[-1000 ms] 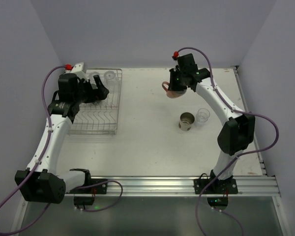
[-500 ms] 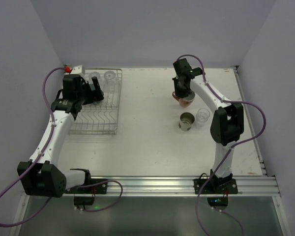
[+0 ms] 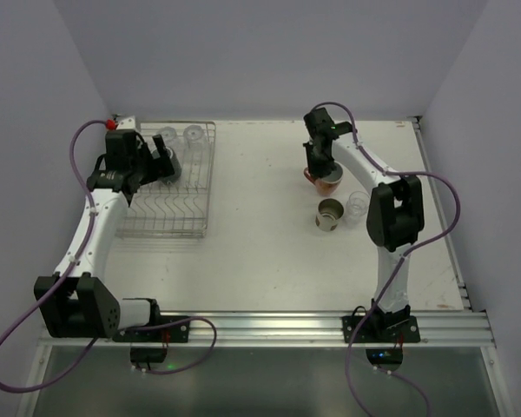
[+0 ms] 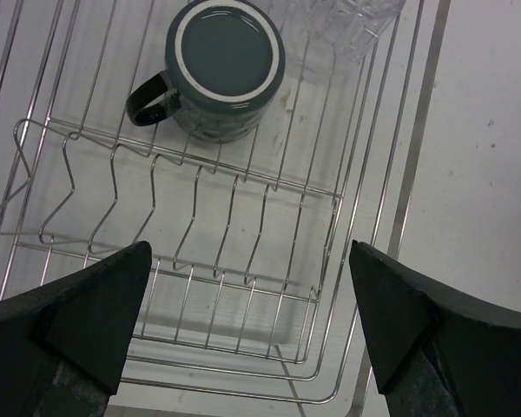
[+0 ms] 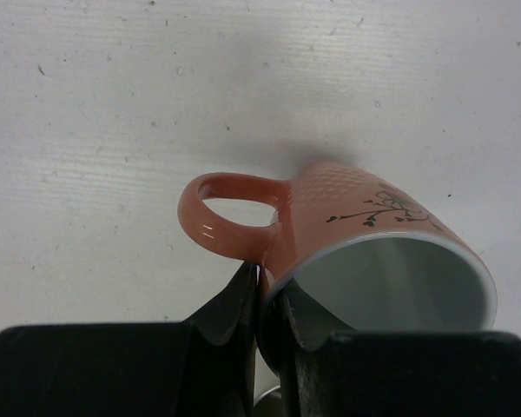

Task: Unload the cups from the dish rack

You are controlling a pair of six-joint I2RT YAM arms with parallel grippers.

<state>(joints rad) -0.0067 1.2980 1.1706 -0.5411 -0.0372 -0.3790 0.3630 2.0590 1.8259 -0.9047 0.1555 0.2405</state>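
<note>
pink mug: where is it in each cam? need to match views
Top external: pink mug right of centre, just beyond the tan cup.
Left wrist: not in it.
Right wrist: lower centre, tilted, handle to the left.
Shared landmark: right gripper, pinching the rim by the handle.

Green mug (image 4: 228, 69) inverted in wire dish rack (image 4: 243, 287), clear glasses (image 4: 352, 26) beside it. Pink mug (image 5: 356, 208) tilted, rim pinched in right hand (image 5: 260, 287), near tan cup (image 3: 330, 215) and clear glass (image 3: 358, 204) upright on desk (image 3: 260, 252)
</note>
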